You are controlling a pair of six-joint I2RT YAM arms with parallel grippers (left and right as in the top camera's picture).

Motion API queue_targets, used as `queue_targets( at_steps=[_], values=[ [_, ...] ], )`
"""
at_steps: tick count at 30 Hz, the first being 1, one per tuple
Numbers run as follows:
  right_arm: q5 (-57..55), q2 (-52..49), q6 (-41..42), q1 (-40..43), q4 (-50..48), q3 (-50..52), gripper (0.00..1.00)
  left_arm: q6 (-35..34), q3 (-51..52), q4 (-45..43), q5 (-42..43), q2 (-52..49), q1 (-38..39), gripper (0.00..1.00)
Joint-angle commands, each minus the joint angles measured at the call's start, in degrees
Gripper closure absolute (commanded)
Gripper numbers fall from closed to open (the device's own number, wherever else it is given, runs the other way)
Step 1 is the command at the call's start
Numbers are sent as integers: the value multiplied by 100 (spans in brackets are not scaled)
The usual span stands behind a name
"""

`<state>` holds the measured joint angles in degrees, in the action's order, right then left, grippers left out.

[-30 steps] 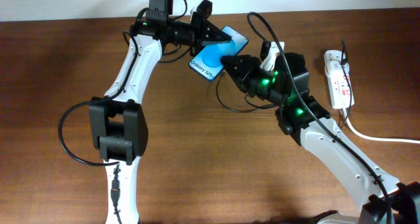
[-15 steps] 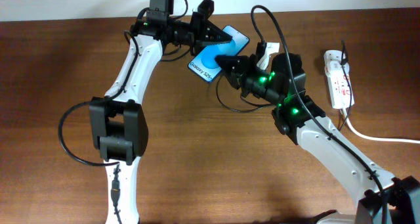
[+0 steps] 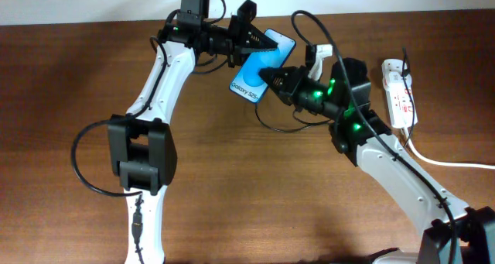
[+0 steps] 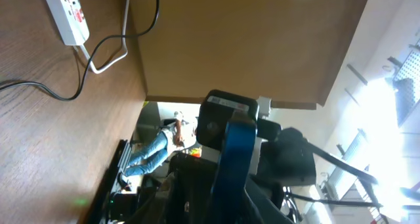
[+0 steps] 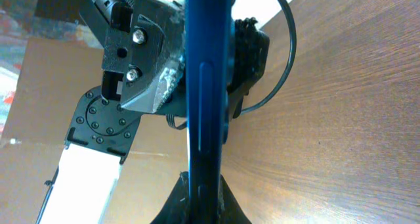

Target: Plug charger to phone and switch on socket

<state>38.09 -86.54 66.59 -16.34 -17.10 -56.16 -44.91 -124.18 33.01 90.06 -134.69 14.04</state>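
The phone [image 3: 259,70], blue screen up, is held tilted above the table between both grippers. My left gripper [image 3: 251,41] is part open around its far end. My right gripper [image 3: 271,77] is shut on its near right edge. In the left wrist view the phone [image 4: 233,152] shows edge-on between the gripper's [image 4: 226,207] dark fingers. In the right wrist view it [image 5: 205,86] stands edge-on in the gripper [image 5: 205,207]. The charger [image 3: 267,125], a thin black cable, loops on the table under the right arm; its plug is hidden. The socket [image 3: 399,92] lies at the far right.
The socket's thick white cord [image 3: 448,162] runs off to the right edge. In the left wrist view the socket [image 4: 65,14] lies at top left with the white cord [image 4: 108,63] and the thin black cable [image 4: 79,86] beside it. A wall runs along the table's far edge.
The phone has shifted slightly right and toward me, tilting more upright, with both grippers barely moving. The socket and its cord have not moved.
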Motion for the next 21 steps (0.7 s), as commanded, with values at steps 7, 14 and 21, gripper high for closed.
queue_targets(
  at_steps=[7,14,21],
  values=[
    [444,-160,-310,101,-120,-46,96,848,-72,57,15,68,15,83],
    [656,-186,-273,98,-181,-129,96,1867,-72,822,15,68,61,81],
    [785,-236,-269,98,-184,-140,96,2280,-72,927,15,68,299,77]
  ],
)
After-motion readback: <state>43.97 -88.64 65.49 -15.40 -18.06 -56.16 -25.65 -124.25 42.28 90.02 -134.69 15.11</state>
